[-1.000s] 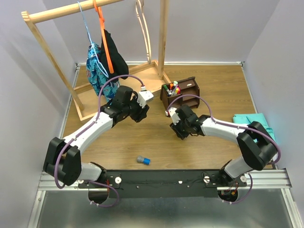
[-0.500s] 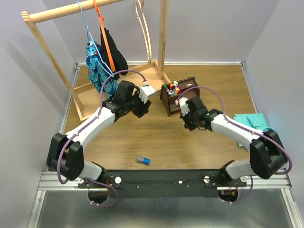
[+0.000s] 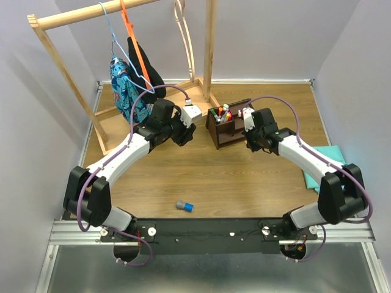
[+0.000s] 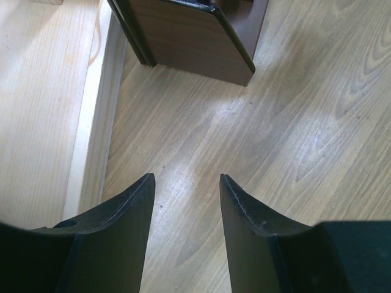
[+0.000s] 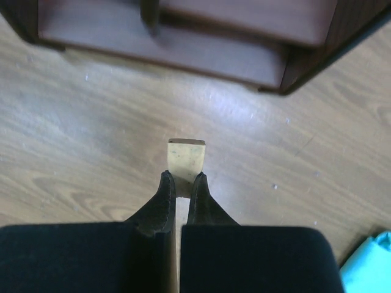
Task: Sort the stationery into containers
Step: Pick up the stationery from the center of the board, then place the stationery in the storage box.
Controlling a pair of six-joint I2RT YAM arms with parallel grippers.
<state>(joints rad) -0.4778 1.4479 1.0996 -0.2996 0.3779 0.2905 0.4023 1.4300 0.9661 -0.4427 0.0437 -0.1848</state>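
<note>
Using the dark brown desk organiser as the reference point. From the top camera, the 2 arms come at it from either side: the left end effector sits just off its left side and the right end effector just off its right front corner. You can't read either one's fingers from up there, though.

The wrist cams fill that in. The left one shows its end effector spread fairly wide with nothing in it, over bare counter, with a corner of the organiser just ahead and the clothes rack's pale wooden base running past on the left. The right one shows its end effector pinched tight on a small tan block, which pokes out past the fingertips, above the counter just in front of the organiser's lower shelf. That block doesn't show at all from the top.

Only the top view catches the rest: white markers with coloured caps standing in the organiser's back left compartment, and a grey cylinder with a blue end lying well apart from the organiser, down by the arm bases. A teal cloth lies off to the organiser's right, and its corner shows in the right wrist view too.
</note>
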